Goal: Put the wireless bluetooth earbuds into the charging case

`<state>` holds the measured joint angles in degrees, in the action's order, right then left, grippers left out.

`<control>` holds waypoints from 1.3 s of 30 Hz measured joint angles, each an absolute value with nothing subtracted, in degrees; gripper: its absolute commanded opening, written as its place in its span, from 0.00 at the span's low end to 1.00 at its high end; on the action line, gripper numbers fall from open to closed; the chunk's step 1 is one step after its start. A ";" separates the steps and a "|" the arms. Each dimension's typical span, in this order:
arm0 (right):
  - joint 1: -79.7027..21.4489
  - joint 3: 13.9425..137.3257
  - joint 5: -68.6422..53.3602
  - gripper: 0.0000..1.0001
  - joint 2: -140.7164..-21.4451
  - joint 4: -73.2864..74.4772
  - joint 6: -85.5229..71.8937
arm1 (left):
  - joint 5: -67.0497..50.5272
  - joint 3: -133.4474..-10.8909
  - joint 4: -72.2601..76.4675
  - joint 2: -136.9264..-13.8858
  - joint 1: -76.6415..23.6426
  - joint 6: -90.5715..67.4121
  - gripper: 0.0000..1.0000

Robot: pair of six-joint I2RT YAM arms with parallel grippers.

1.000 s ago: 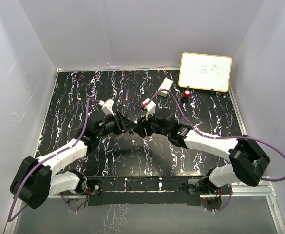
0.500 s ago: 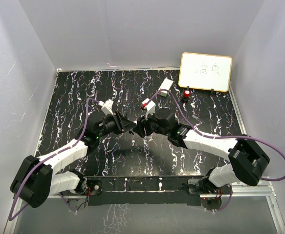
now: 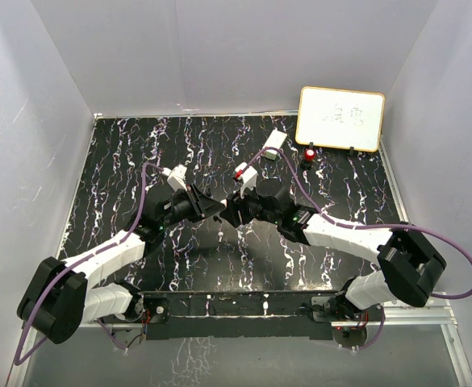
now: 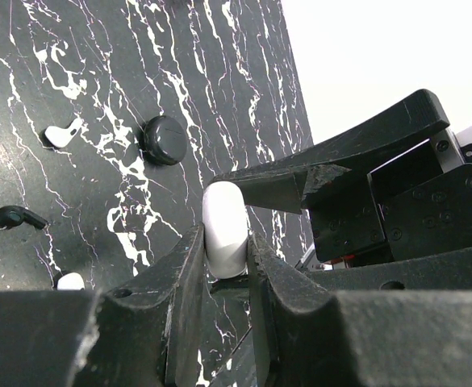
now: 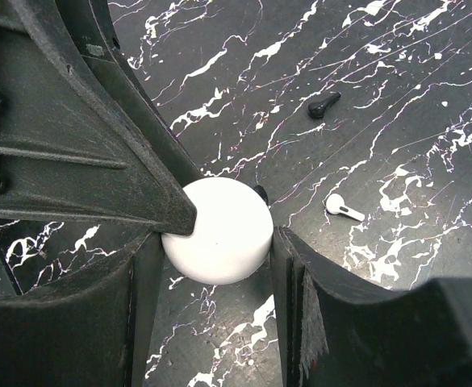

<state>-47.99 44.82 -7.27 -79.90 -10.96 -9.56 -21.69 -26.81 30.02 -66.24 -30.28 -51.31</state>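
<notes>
The white charging case [image 4: 222,211] is held on edge near the middle of the tabletop [image 4: 98,48]. It is lifted clear. The left fingers [image 4: 185,278] are pressed onto its two flat faces, and the right fingers [image 5: 298,294] are closed across its round rim, so it is pinched from two directions at once.

No earbud is seated in a case. A white earbud [image 5: 344,208] and a black earbud [image 5: 324,105] lie loose on the tabletop beyond the fingers. A further white piece [image 4: 70,280], probably another earbud, is half hidden by the left fingers. A black round case [image 4: 163,139] lies flat nearby.

The white case is judged to be light, rigid and glossy, and therefore slippery. With its rounded edges it could squirt out of a hard pinch, so a hold low on the body, clear of the lid seam, is advised. The earbuds are judged to be very light, hard and smooth, and easily flicked away or rolled. Each is best taken by the bulbous head, so that the stem is left free to enter its socket.

A whiteboard [image 3: 340,118] at the far right corner carries dark handwritten marks, too small to be read. No brand or label can be made out on the cases or earbuds.
</notes>
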 measured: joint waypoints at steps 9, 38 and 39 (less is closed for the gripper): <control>-47.99 45.23 -7.11 0.84 -79.96 -10.94 -10.26 | -21.76 -26.76 29.54 -65.93 -30.50 -51.16 0.00; -33.71 39.48 -16.67 0.83 -67.99 -6.35 -27.66 | -31.18 -29.10 42.92 -71.70 -27.14 -51.77 0.00; -33.06 38.96 -17.74 0.81 -68.01 -7.11 -28.64 | -31.79 -29.10 44.01 -72.20 -27.11 -52.12 0.00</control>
<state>-33.06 38.96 -17.74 -68.01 -7.11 -28.64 -31.79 -29.10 44.01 -72.20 -27.11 -52.12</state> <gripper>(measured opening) 0.839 0.222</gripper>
